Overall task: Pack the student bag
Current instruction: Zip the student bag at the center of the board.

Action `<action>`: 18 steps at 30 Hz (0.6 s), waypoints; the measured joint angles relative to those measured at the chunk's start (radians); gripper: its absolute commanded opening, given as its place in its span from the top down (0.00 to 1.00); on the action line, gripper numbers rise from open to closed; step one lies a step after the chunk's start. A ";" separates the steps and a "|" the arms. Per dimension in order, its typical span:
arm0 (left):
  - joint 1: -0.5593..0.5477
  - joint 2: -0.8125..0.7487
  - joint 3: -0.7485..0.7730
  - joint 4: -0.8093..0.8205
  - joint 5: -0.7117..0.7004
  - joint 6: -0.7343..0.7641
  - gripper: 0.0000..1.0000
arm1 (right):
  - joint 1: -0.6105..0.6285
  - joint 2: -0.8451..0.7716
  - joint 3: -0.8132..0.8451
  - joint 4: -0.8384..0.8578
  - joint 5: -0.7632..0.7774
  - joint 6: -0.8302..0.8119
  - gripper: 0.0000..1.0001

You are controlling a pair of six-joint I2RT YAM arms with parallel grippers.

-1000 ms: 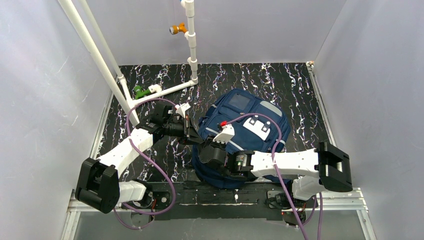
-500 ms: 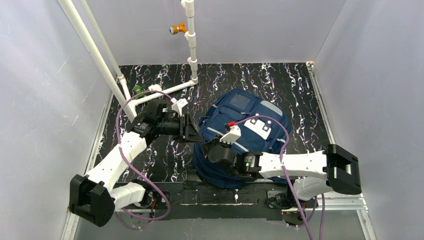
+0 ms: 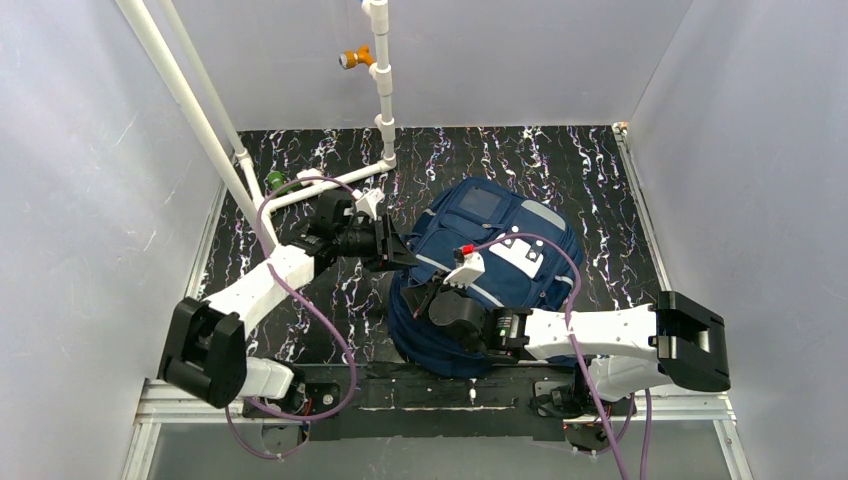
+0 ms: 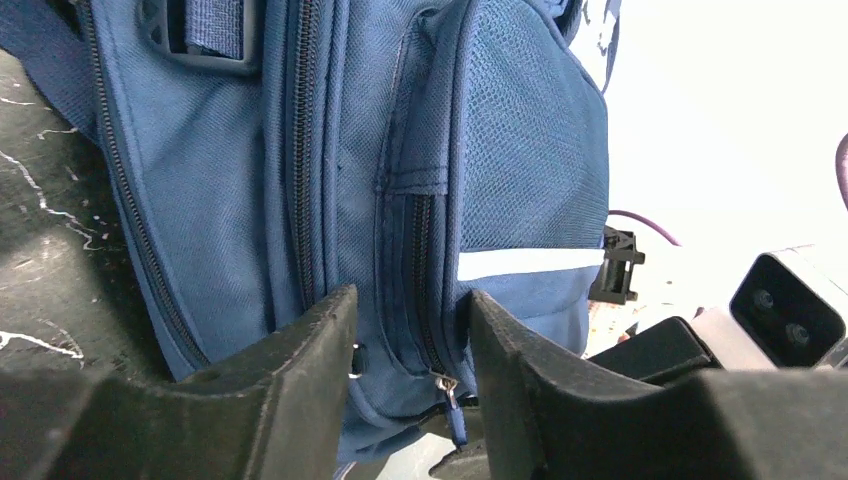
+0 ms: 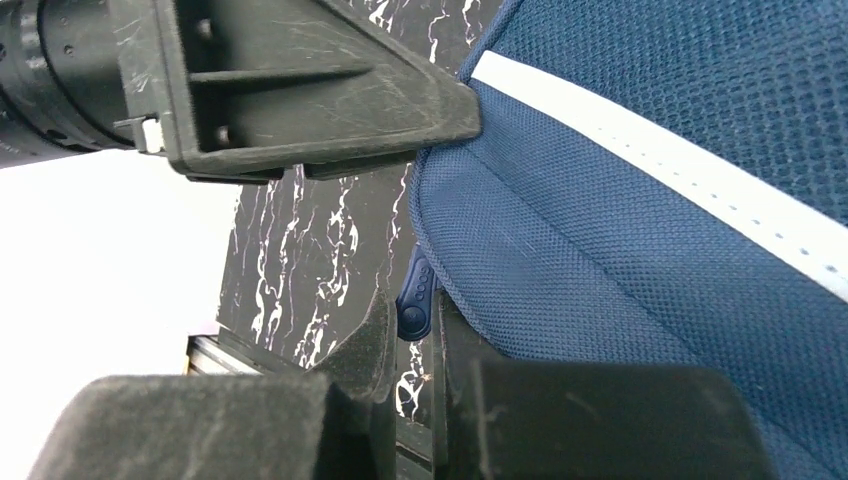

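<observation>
Zip pull (image 5: 413,295) sits clenched in my right pincer (image 5: 412,335), likely to open the student bag (image 5: 640,280); my left pincer (image 4: 410,310), released, straddles its side seam

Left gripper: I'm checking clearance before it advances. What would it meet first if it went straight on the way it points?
The bag: the left gripper is open and points straight at its side, with the pocket zip dead ahead. Contact looks immediate, though depth is hard to judge.
</observation>
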 measured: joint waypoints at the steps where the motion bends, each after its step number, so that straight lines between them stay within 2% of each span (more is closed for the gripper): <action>1: -0.003 0.021 0.002 0.007 0.003 -0.006 0.67 | 0.000 0.000 0.000 0.000 0.000 -0.002 0.99; 4: -0.010 0.053 0.011 0.022 0.014 -0.020 0.95 | -0.005 0.000 -0.003 -0.004 -0.008 -0.005 0.99; 5: -0.011 0.053 0.011 0.030 0.018 -0.023 1.00 | -0.006 0.000 -0.004 -0.007 -0.013 -0.004 0.99; 11: -0.021 0.052 0.012 0.039 -0.004 -0.027 1.00 | -0.013 -0.037 -0.008 -0.066 -0.053 0.008 0.99; 18: -0.041 0.022 0.035 -0.002 -0.113 0.040 1.00 | -0.017 -0.253 -0.130 -0.126 -0.148 0.015 0.99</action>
